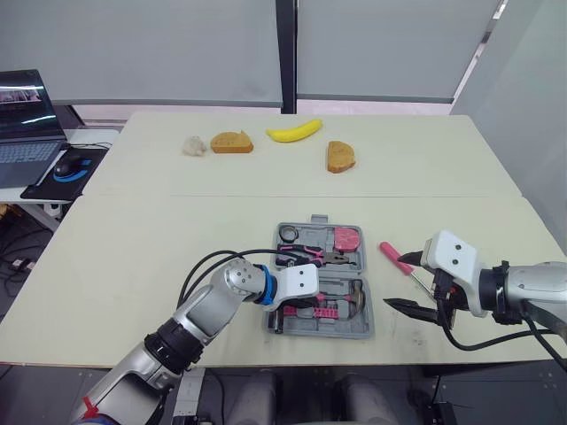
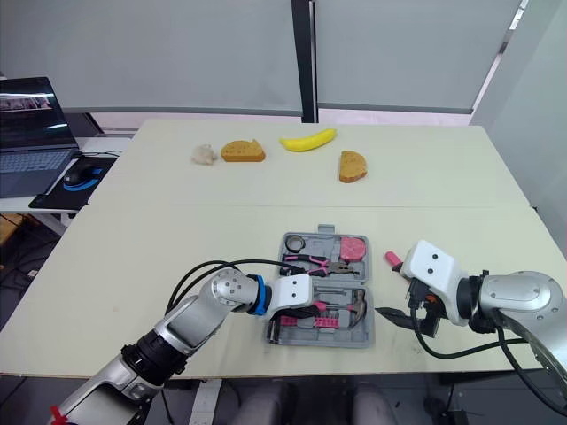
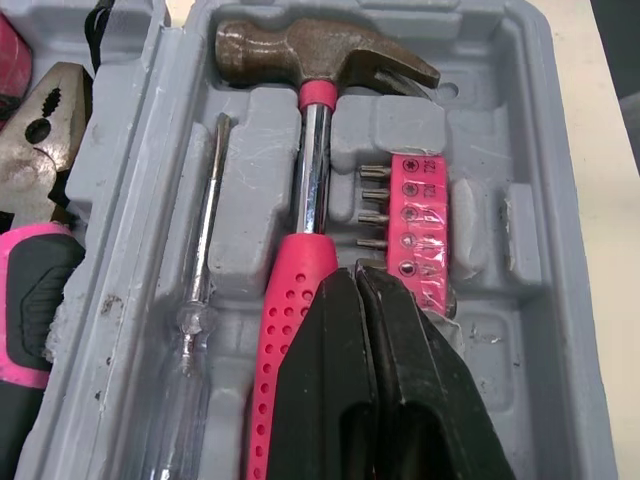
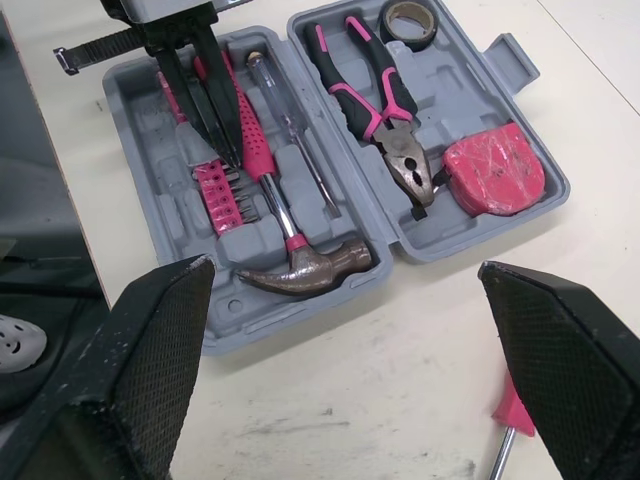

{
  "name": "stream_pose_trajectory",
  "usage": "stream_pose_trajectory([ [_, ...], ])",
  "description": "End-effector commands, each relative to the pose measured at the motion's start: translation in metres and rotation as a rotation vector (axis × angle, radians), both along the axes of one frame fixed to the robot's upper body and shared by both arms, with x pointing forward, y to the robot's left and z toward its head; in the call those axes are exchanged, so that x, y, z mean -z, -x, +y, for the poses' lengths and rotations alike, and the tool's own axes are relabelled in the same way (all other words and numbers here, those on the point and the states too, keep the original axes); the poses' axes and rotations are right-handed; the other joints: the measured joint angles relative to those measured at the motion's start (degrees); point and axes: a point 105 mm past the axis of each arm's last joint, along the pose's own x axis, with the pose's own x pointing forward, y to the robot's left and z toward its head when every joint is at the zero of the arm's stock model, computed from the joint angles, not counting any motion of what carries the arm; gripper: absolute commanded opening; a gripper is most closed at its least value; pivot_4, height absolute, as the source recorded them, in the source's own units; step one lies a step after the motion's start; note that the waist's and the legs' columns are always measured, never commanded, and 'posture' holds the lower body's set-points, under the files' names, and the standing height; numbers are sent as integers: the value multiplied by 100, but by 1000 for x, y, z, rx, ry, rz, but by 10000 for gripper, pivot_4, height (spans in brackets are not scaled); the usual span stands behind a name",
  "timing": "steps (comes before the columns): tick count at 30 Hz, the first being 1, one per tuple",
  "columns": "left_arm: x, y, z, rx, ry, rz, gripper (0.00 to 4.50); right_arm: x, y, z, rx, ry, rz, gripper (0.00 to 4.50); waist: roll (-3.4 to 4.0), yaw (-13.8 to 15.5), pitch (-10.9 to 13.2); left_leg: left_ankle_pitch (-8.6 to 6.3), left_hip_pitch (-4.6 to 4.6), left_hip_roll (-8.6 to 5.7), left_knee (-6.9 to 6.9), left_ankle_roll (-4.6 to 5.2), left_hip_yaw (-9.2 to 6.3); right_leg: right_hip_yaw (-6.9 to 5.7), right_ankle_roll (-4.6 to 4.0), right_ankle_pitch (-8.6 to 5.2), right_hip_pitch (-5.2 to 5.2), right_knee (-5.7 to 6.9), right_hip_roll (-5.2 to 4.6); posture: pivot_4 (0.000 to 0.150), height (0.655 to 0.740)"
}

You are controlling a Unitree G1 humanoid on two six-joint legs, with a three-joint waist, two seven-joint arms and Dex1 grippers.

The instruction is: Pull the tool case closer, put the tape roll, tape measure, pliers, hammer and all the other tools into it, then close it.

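Tool case [image 4: 465, 95] lies open flat on the table [image 1: 133, 248], centre, near the front edge.

Far half, best seen in the right wrist view: tape roll [image 4: 410, 22] in the corner, pliers [image 4: 375, 110] beside it, tape measure [image 4: 495, 170] at the other end.

Near half: hammer [image 3: 315, 150], clear-handled screwdriver [image 3: 200, 290] alongside it, pink bit holder [image 3: 420, 235] on the hammer's other side. The head views show these only as pink and grey clutter. The left wrist view resolves each one seated in its moulded slot.

Left gripper [image 3: 357, 275] is over the near half with its fingers pressed together and nothing between them. The tips sit where the hammer's pink grip meets the bit holder; can't tell if they touch either. The right wrist view confirms this from the opposite side.

Right gripper [image 1: 397, 282] is just right of the case, well above the table, fingers spread wide and holding nothing.

Pink-handled screwdriver [image 1: 391, 253] is outside the case, on the table just beside it. It lies below one right finger and isn't gripped. The right wrist view catches only a sliver of it.

Far side of the table, head views: banana [image 1: 294, 132], two bread slices [image 1: 231, 142] [image 1: 340, 156], small pale lump [image 1: 194, 146]. Laptop [image 1: 27, 124] and mouse [image 1: 66, 166] are on a side desk to the left.
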Motion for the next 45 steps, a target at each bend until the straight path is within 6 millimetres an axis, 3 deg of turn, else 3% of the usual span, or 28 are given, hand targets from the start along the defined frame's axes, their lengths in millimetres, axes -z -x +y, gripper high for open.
stream_pose_trajectory([
  [1, 19, 1, 6, -29, -46, 31, 228, -9, 2, 3, -24, 3, -40, 45000, 1, 2, -1, 0, 4, 0, 0, 0, 0, 0, 0, 0, 4, 0, 0, 1500, 7400],
  [7, 8, 2, 3, -27, 17, 50, 228, -8, 3, -1, -17, 11, -36, 45000, 1, 2, -1, 0, 12, -1, 1, 0, -3, -3, 1, 0, 18, -2, -1, 1500, 7400],
  [14, -48, -14, 2, -54, 211, -46, 228, -12, -6, -10, 11, 9, -53, 45000, 0, -6, 0, 0, 10, 1, 0, 1, -4, -4, 1, 0, 13, -2, 1, 1500, 7400],
  [17, -69, -28, 22, -96, 230, -163, 228, -16, -12, -25, 48, 36, -80, 45000, 0, -1, 0, 0, 10, 0, 1, 0, -3, -4, 1, 0, 13, -2, -1, 1500, 7400],
  [20, -81, -35, 68, -173, 206, -145, 5796, -22, -18, -48, 93, 65, -104, 45000, 0, -23, 0, 0, 10, 3, -2, 0, -1, -3, 0, 0, 8, -2, 1, 1500, 7400],
  [25, -94, -39, 127, -349, 182, -185, 21083, -25, -18, -86, 165, 130, -97, 45000, 4, -15, 2, 0, 9, 3, -4, 0, 3, 0, -1, -1, 6, -4, 1, 1500, 7400],
  [28, -90, -32, 184, -488, 65, -200, 30207, -29, -15, -115, 254, 170, -90, 45000, 4, -14, 3, -1, 8, 3, -4, 1, 2, 1, -1, -1, 6, -5, -1, 1500, 7400],
  [30, -88, -28, 207, -542, 17, -211, 36885, -29, -11, -132, 300, 195, -81, 45000, 5, -16, 4, -1, 11, 9, -9, 1, 3, 2, -2, -1, 4, -4, 1, 1500, 7400],
  [32, -89, -25, 219, -586, 17, -212, 43346, -28, -7, -146, 336, 210, -71, 45000, 8, -7, 4, -1, 11, 9, -9, 1, 3, 1, -3, -2, 3, -3, 0, 1500, 7400],
  [33, -89, -24, 226, -613, 25, -206, 44494, -26, -6, -152, 349, 213, -66, 45000, 8, 9, 5, -1, 11, 8, -8, 1, 4, 2, -2, -2, 4, -3, -2, 1500, 7400],
  [37, -85, -20, 239, -645, 7, -202, 44494, -22, -5, -156, 348, 204, -53, 45000, 8, 29, 5, -1, 10, 7, -7, 1, 4, 1, -2, -1, 5, -6, -7, 1500, 7400],
  [45, -104, -29, 221, -638, 126, -280, 44494, -25, -17, -136, 305, 134, -82, 45000, 8, 4, 5, -2, 4, 8, -9, 1, 5, 2, -2, -1, -3, -4, -7, 1500, 7400],
])
